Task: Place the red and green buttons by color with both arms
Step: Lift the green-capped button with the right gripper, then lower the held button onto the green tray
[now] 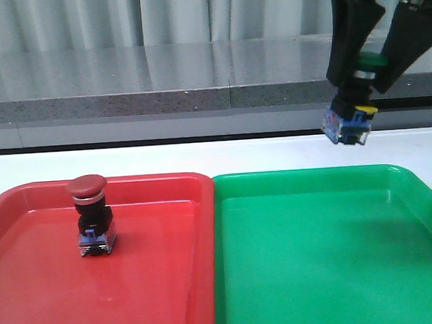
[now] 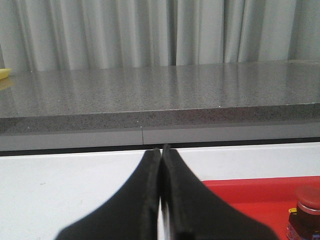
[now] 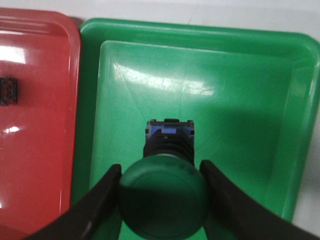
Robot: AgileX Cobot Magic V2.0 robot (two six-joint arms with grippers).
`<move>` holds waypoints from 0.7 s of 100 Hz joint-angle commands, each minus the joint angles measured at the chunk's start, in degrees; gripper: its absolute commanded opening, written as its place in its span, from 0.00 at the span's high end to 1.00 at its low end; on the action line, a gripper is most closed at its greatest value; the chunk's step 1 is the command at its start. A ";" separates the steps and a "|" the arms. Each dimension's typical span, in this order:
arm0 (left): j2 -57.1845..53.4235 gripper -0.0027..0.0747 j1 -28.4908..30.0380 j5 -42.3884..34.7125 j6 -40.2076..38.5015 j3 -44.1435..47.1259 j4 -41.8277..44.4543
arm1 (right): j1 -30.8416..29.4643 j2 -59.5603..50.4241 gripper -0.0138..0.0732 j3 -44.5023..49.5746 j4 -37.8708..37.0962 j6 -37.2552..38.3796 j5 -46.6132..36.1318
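1. The right hand (image 1: 362,68) grasps the green button (image 1: 352,104) by its cap, aloft over the green tray (image 1: 333,272).
2. The red button (image 1: 91,216) stands upright in the red tray (image 1: 158,298).
3. The left hand (image 2: 161,160) looks clenched, seemingly empty.

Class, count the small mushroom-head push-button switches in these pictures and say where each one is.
2. The dark-red-capped push-button switch stands upright in the flat red plastic tray. The green-capped push-button switch is held in the right gripper above the flat green plastic tray. None seems hidden.
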 commanded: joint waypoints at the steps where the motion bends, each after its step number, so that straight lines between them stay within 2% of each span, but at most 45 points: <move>1: -1.90 0.99 -0.01 -4.94 -0.40 0.63 -0.63 | 0.90 -2.99 0.60 2.20 0.88 0.20 -5.11; 49: -1.90 0.99 -0.01 -4.94 -0.40 0.63 -0.63 | 1.35 -2.93 0.60 18.59 4.35 0.20 -29.13; 70: -1.90 0.99 -0.01 -4.94 -0.40 0.63 -0.63 | 1.35 -2.47 0.60 21.49 4.35 0.15 -32.16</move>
